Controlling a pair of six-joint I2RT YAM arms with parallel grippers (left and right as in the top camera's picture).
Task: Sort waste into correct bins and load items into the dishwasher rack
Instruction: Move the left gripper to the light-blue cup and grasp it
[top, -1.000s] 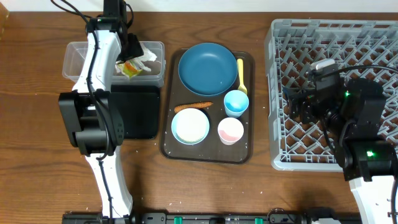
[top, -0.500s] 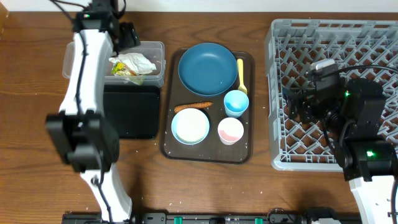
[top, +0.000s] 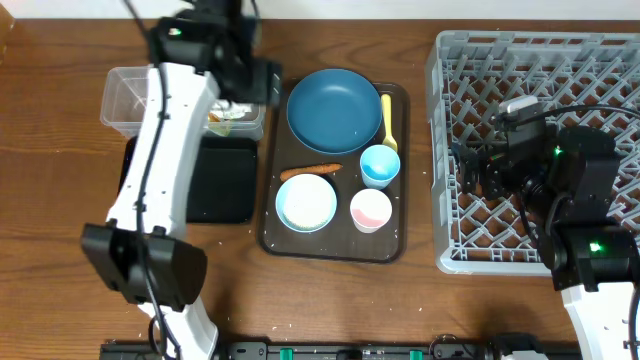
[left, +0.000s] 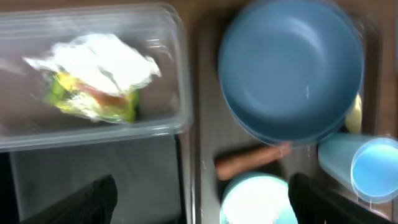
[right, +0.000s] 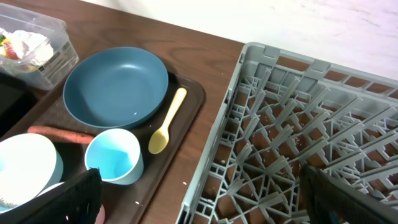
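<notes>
Swung off the clear tub (left: 168, 37), my left gripper (left: 202, 202) hangs spread and empty above the serving tray's (top: 395, 250) left edge. Crumpled paper (left: 93, 78) lies in that tub, left of the tray. My right gripper (right: 211, 199) gapes empty.

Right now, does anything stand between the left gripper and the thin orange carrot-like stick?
Nothing visible does: the open left gripper has a clear line to the orange stick, which lies uncovered between the dark blue plate and the pale bowl.
</notes>
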